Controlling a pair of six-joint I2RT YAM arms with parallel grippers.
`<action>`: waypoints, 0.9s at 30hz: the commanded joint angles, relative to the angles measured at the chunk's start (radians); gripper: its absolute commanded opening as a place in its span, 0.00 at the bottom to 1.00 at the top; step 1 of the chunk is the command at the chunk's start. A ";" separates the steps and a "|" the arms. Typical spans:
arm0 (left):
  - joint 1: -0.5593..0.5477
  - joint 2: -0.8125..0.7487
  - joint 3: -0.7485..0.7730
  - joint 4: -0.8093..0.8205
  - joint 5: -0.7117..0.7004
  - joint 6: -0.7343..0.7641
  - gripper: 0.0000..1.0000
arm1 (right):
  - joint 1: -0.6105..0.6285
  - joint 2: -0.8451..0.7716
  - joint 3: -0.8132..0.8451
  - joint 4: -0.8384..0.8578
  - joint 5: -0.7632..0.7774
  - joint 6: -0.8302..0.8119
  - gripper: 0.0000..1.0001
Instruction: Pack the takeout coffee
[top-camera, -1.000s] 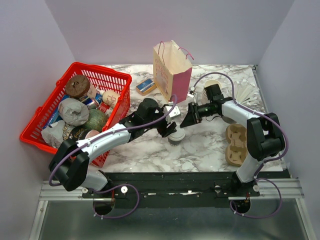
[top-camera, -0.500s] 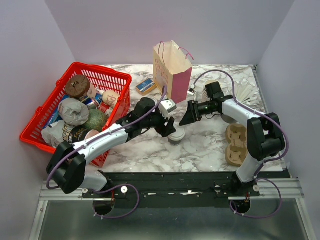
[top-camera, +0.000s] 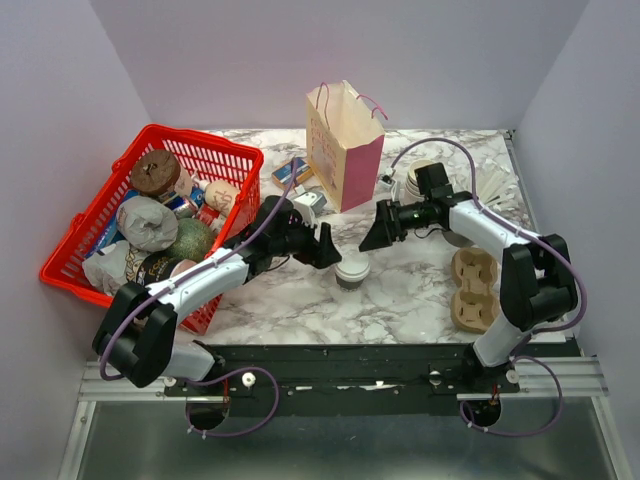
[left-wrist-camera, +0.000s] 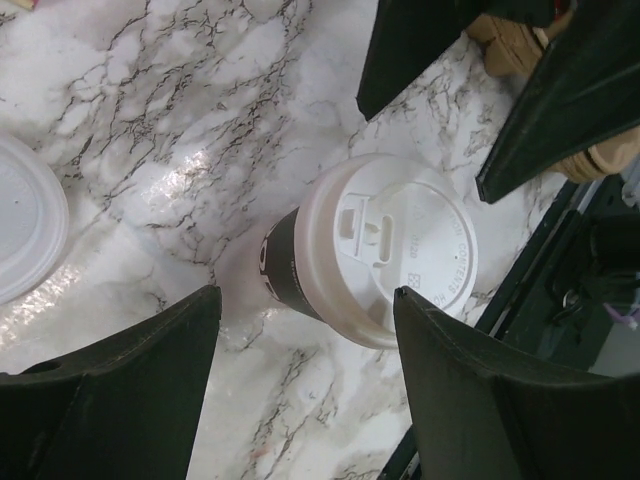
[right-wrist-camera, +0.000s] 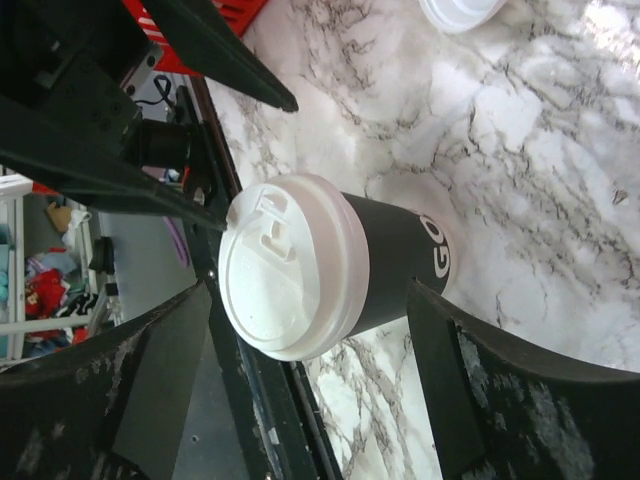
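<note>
The takeout coffee (top-camera: 351, 269) stands upright on the marble table, a small cup with a dark band and a white lid (left-wrist-camera: 388, 262). My left gripper (top-camera: 326, 250) hovers just left of it, open and holding nothing; in the left wrist view the cup sits beyond its fingertips (left-wrist-camera: 205, 300). From the upper right my right gripper (top-camera: 370, 238) points at the cup, also open and apart from it. In the right wrist view the lidded cup (right-wrist-camera: 300, 265) shows between and beyond my right gripper (right-wrist-camera: 310, 290).
A pink-and-cream paper bag (top-camera: 345, 145) stands open behind the cup. A red basket (top-camera: 236, 157) of groceries fills the left side. A cardboard cup carrier (top-camera: 472, 290) lies at right, a stack of cups (top-camera: 420, 178) behind it. A loose white lid (left-wrist-camera: 20, 230) lies nearby.
My left gripper has drawn back to the left, off the cup. My right gripper's jaws have spread wider. The lidded cup stands alone where it was.
</note>
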 joint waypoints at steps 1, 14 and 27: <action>0.018 0.011 -0.022 0.099 0.076 -0.114 0.78 | 0.008 -0.017 -0.049 -0.009 0.020 0.016 0.89; 0.023 0.028 -0.065 0.132 0.098 -0.120 0.77 | 0.008 0.035 -0.077 -0.009 -0.005 0.021 0.89; 0.026 0.048 -0.091 0.166 0.101 -0.137 0.77 | 0.009 0.070 -0.092 -0.009 -0.018 0.015 0.85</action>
